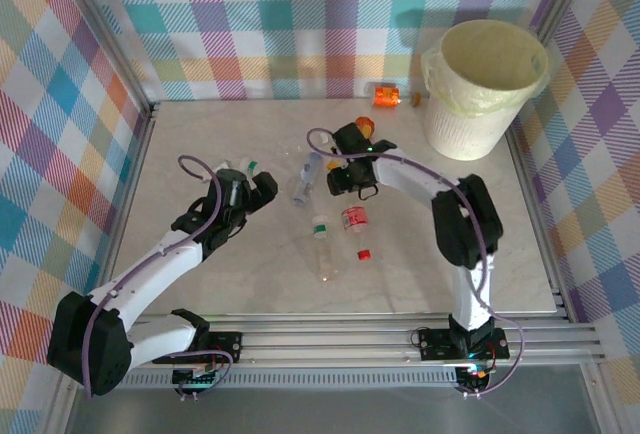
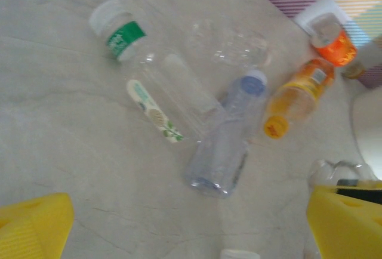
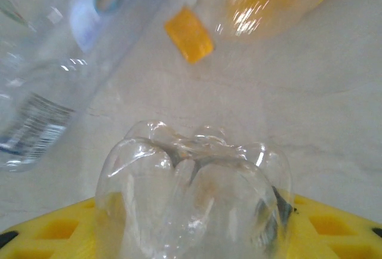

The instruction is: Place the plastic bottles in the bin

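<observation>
Broadly, the bin (image 1: pixel 445 132) stood in the far right corner of the surface (image 1: pixel 250 289), mouth up, yellow liner folded over its rim, close to the right edge & the far wall.

The right arm (image 1: pixel 458 209) stretched from the near edge twd mid-surface. The right jaws gripped a clear crushed bottle (image 3: pixel 191 193), its lumpy base bulging btwn the yellow pads (image 3: pixel 54 230), the surface just beneath. Just beyond it lay a blue-capped bottle (image 3: pixel 57 74) & an orange bottle (image 3: pixel 274 2), both on their sides.

The left arm (image 1: pixel 160 269) angled in from the near left corner. The left jaws stood wide open w/ nothing btwn the fingers (image 2: pixel 30 226), over the left-centre of the surface. In the left wrist view a green-label bottle (image 2: pixel 128 41) lay ahead of them, its far end seemingly touching the blue-capped one. The orange bottle lay just beside that one's cap.

A second orange bottle (image 1: pixel 385 95) lay at the far edge, nr the bin's left side. A red-label bottle (image 1: pixel 353 219) w/ a red cap (image 1: pixel 364 254) lay nr the centre.

Room: the stretch btwn the right jaws & the bin was bare. So were the strip along the near edge, the near right quarter & the far left corner. Chequered walls (image 1: pixel 60 104) closed the left, far & right edges.
</observation>
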You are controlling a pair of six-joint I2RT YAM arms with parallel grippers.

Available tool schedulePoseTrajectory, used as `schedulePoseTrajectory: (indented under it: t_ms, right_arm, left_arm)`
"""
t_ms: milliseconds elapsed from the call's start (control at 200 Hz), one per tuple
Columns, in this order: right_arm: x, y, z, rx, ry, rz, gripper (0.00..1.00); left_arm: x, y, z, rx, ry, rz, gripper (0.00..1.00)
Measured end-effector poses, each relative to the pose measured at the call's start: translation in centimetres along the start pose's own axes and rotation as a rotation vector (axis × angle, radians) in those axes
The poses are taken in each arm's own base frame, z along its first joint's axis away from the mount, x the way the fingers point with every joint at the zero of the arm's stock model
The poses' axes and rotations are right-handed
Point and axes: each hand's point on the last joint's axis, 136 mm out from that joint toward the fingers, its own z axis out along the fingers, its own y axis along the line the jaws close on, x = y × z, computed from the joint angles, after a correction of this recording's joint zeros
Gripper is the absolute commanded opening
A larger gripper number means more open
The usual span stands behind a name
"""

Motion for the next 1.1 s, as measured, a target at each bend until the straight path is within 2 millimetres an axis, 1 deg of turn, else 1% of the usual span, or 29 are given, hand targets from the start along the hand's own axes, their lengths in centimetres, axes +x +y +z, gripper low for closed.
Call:
schedulePoseTrajectory:
  t_ms: [85, 180, 295, 380, 465, 530, 625, 775, 990, 1100]
  right_arm:
    - [-2.1, 0.0, -3.1, -0.009, -0.113, 0.011, 0.51]
    - [-3.6, 0.0, -5.6, -0.020, -0.217, 0.021, 0.49]
    - [-4.3, -0.4, -7.2, -0.028, -0.293, 0.036, 0.48]
    - [-4.7, -0.9, -8.0, -0.032, -0.333, 0.055, 0.47]
    - [-5.3, -1.6, -9.0, -0.042, -0.380, 0.082, 0.47]
    - [-6.0, -2.5, -10.1, -0.046, -0.419, 0.104, 0.46]
    - [-7.7, -4.1, -12.4, -0.053, -0.502, 0.137, 0.46]
    - [-9.6, -6.5, -15.7, -0.068, -0.614, 0.182, 0.45]
    - [-11.6, -9.8, -18.3, -0.057, -0.712, 0.229, 0.43]
    - [-12.8, -10.9, -19.8, -0.042, -0.772, 0.236, 0.43]
  left_arm:
    - [0.0, -1.8, 0.0, 0.064, 0.017, 0.022, 1.00]
    - [0.1, -4.1, 0.0, 0.130, 0.034, 0.057, 1.00]
    - [0.8, -6.6, -0.2, 0.202, 0.056, 0.104, 1.00]
    - [1.2, -7.7, -0.6, 0.239, 0.065, 0.132, 1.00]
    - [1.5, -8.4, -0.8, 0.262, 0.067, 0.147, 1.00]
    - [1.6, -8.6, -0.8, 0.268, 0.069, 0.155, 1.00]
    - [1.6, -8.8, -0.9, 0.273, 0.068, 0.164, 1.00]
    - [1.6, -9.4, -1.0, 0.304, 0.067, 0.170, 1.00]
    - [1.4, -10.6, -1.4, 0.362, 0.065, 0.169, 1.00]
    - [1.4, -10.8, -1.3, 0.367, 0.066, 0.169, 1.00]
